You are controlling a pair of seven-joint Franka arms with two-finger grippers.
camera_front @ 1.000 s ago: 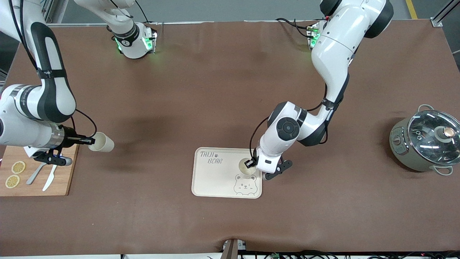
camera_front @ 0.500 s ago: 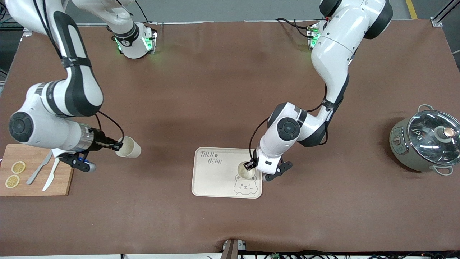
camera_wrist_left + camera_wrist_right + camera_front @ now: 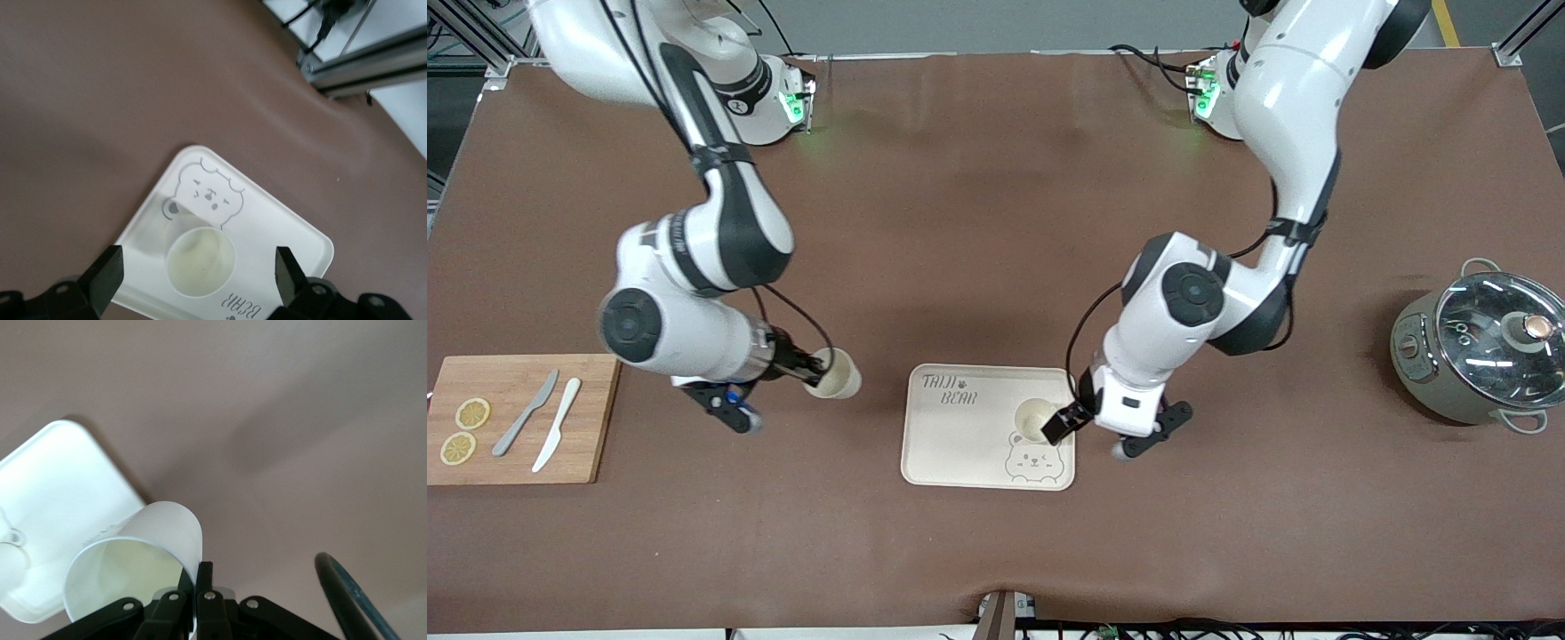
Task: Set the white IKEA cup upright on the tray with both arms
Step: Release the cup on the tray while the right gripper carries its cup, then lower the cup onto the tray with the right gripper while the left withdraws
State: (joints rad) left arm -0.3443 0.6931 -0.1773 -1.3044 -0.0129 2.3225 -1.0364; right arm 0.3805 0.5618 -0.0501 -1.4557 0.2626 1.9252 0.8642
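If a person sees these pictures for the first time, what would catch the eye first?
Probably the two white cups. One stands upright on the tray, the first cup, with the open left gripper above it. The right gripper pinches the second cup by its rim in the air, over bare table between the cutting board and the tray.

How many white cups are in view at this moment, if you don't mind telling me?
2. One cup stands upright on the tray, the open left gripper above it. The other cup is held by the right gripper over the table beside the tray.
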